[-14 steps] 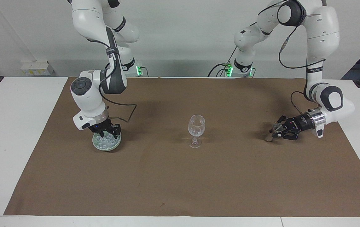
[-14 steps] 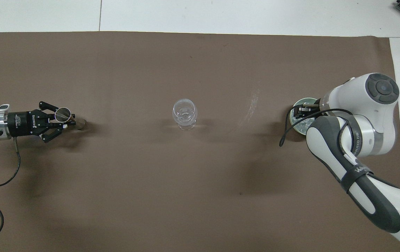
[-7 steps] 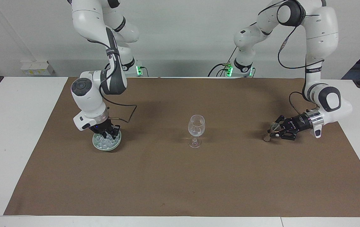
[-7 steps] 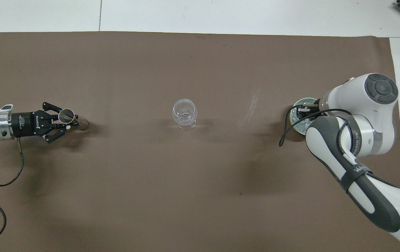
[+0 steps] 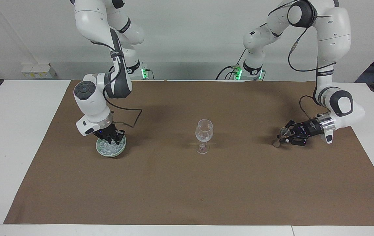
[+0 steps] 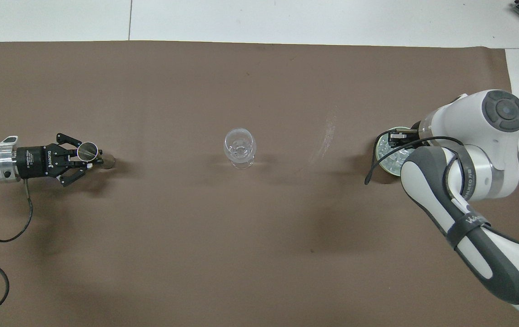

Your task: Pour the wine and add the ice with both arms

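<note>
Brown paper covered the white table, with a pale wall at the robots' end. An empty wine glass stood upright at the middle. Toward the right arm's end, the ice lay heaped in a small green dish; the right gripper was down in the heap with its fingertips apart, and I could not tell if it pinched a chunk. Toward the left arm's end, the left gripper, lying sideways, pinched a small shiny metal jigger that stood on the paper.
</note>
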`<state>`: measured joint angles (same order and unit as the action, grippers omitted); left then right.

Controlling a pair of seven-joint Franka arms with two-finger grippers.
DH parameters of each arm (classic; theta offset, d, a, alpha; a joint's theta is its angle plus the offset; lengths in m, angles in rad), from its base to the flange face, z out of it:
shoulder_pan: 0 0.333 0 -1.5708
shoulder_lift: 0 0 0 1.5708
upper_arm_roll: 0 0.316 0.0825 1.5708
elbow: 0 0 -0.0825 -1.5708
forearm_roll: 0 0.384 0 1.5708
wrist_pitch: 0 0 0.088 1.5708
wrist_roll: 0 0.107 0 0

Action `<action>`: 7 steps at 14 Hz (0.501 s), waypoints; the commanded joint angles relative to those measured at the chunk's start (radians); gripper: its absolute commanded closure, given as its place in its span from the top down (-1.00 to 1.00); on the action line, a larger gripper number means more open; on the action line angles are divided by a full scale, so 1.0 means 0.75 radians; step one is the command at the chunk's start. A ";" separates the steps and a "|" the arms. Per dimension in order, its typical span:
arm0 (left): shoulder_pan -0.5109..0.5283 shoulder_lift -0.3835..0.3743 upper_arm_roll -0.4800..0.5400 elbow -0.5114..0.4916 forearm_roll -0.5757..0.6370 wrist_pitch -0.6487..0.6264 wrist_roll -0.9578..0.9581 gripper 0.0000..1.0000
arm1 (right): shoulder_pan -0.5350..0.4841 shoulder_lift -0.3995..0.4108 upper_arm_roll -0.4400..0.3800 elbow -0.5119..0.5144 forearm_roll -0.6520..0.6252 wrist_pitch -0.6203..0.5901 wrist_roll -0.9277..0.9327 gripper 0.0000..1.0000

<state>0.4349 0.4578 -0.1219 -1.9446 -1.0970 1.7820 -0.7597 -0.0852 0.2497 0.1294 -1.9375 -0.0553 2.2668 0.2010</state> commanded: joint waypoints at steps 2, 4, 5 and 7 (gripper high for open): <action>-0.024 -0.027 0.015 -0.031 -0.018 0.033 0.019 0.97 | -0.007 -0.091 0.007 0.035 0.018 -0.022 0.002 -1.00; -0.024 -0.027 0.015 -0.029 -0.016 0.025 0.017 1.00 | -0.007 -0.140 0.010 0.082 0.020 -0.107 0.004 -1.00; -0.024 -0.027 0.015 -0.027 -0.006 0.023 0.019 1.00 | -0.007 -0.159 0.010 0.128 0.020 -0.171 0.004 -1.00; -0.022 -0.025 0.015 -0.019 0.023 0.009 0.021 1.00 | -0.003 -0.181 0.014 0.223 0.020 -0.295 0.004 -1.00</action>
<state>0.4339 0.4571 -0.1219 -1.9444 -1.0929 1.7842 -0.7560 -0.0845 0.1283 0.1318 -1.8270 -0.0550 2.1171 0.2010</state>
